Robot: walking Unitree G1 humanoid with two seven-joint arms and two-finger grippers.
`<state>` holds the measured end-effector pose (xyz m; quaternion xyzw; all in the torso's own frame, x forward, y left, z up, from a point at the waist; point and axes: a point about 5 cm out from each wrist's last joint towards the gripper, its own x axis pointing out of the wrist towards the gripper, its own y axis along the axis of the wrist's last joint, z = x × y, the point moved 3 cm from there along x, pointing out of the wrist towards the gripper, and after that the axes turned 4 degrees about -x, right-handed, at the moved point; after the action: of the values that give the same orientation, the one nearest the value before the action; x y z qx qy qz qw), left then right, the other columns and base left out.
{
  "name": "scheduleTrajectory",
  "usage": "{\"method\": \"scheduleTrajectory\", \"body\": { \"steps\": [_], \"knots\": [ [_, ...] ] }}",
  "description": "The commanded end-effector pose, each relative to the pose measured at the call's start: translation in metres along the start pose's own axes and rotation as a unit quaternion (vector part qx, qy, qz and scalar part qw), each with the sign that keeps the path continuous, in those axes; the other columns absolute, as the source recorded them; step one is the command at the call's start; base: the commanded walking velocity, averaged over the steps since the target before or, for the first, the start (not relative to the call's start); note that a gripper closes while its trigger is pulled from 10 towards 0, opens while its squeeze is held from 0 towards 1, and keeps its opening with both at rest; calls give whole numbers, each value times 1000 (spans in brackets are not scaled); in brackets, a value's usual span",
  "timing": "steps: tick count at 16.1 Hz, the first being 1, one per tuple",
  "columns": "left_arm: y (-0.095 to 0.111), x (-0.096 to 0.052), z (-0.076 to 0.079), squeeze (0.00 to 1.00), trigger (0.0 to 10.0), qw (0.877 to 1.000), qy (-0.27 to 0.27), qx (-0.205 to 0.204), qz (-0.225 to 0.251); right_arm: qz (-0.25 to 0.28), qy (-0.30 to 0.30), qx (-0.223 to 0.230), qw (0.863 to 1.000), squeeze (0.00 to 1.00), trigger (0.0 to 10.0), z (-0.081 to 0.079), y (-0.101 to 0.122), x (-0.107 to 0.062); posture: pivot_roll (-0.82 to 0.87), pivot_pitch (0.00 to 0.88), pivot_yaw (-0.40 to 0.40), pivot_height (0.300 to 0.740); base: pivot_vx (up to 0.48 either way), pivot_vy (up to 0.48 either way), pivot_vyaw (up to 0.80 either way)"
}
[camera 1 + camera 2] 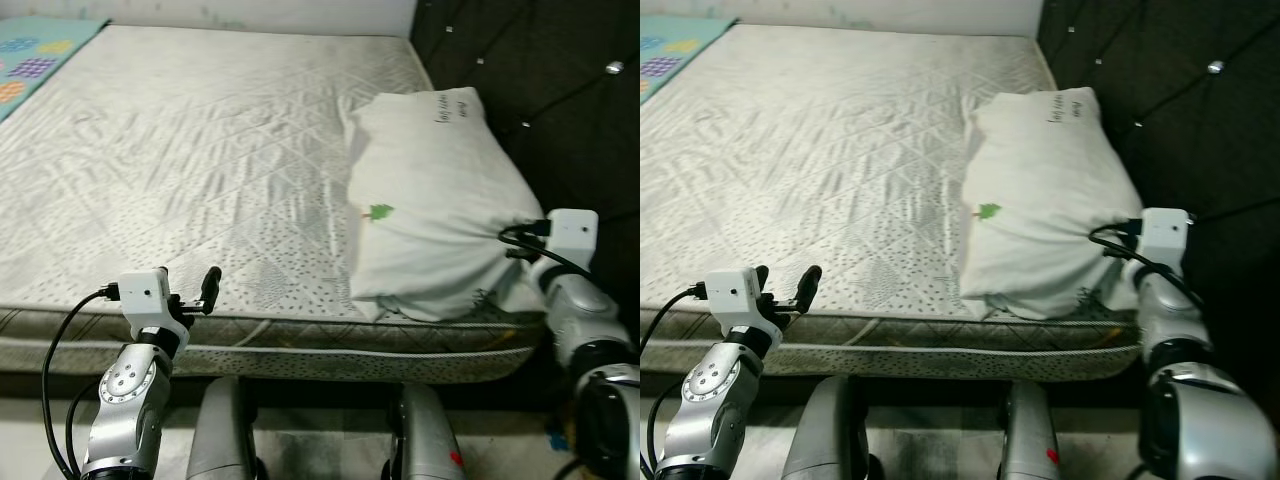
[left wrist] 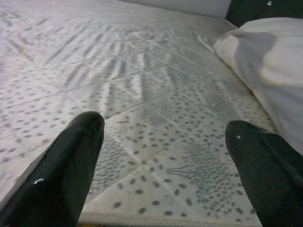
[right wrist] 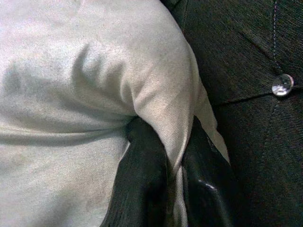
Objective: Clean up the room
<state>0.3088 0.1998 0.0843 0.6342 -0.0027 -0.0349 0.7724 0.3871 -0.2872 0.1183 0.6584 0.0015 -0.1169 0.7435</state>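
— Bare, pale quilted mattress [image 1: 190, 160] with a dotted pattern takes up most of what lies ahead, and a dark tufted headboard [image 1: 540, 90] with shiny buttons runs along its right side. Where is the right gripper [image 3: 173, 182]?

— At the near right corner of the bed. Its two black fingers [image 3: 142, 184] are pressed together on a fold of the white pillow [image 1: 430, 200], with cloth pinched between them. That fold sits at the pillow's near right corner, just beside the headboard.

— And the pillow itself?

— It lies on the mattress against the headboard, near the front edge of the bed. It has a small green tree mark [image 1: 381, 211] on its left side and some dark handwriting [image 1: 452, 106] at the far end.

— The left gripper [image 2: 163, 142]?

— Held out over the near edge of the mattress, well apart from the pillow. Its fingers [image 2: 71, 161] are spread wide with nothing between them, only dotted fabric beyond.

— Anything else?

— A turquoise mat [image 1: 40, 55] with coloured patches shows at the far left corner, and a pale wall [image 1: 250, 12] runs behind the bed. The robot's grey legs [image 1: 225, 430] stand at the foot of the frame.
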Motion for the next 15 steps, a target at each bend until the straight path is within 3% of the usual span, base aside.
{"method": "scheduleTrajectory", "body": {
  "steps": [1, 5, 7, 8, 9, 11, 13, 15],
  "knots": [
    [-1, 1, 3, 0, 10000, 1000, -7, -1, -4, 33, 12, 10, 999, 1000, 10000, -7, 16, 4, -39, 38, 8, 551, 0, 0, 0],
    [-5, -6, 1, 0, 10000, 1000, -1, -3, -7, 75, 15, -28, 997, 1000, 10000, -27, 40, 9, -35, 45, -16, 551, 0, 0, 0],
    [-5, -7, 0, 0, 10000, 1000, 1, -3, -7, 87, 11, -38, 995, 1000, 10000, -28, 46, 10, -34, 46, -18, 551, 0, 0, 0],
    [-5, -8, -3, 0, 10000, 1000, 6, -2, -7, 125, -2, -51, 991, 1000, 10000, -30, 65, 10, -37, 46, -21, 551, 0, 0, 0],
    [-6, -9, -3, 0, 10000, 1000, 8, -3, -6, 155, -10, -47, 987, 1000, 10000, -31, 79, 9, -42, 45, -24, 551, 0, 0, 0],
    [-7, -10, -1, 0, 10000, 1000, 8, -4, -7, 178, -10, -35, 983, 1000, 10000, -35, 89, 8, -47, 44, -27, 551, 0, 0, 0],
    [-8, -9, 1, 0, 10000, 1000, 10, -4, -6, 201, 14, -44, 979, 1000, 10000, -47, 89, 3, -47, 39, -40, 551, 0, 0, 0],
    [-8, -10, 2, 0, 10000, 1000, 14, -2, -3, 190, 35, -35, 981, 1000, 10000, -63, 65, -8, -51, 39, -38, 551, 0, 0, 0]
  ]
}}
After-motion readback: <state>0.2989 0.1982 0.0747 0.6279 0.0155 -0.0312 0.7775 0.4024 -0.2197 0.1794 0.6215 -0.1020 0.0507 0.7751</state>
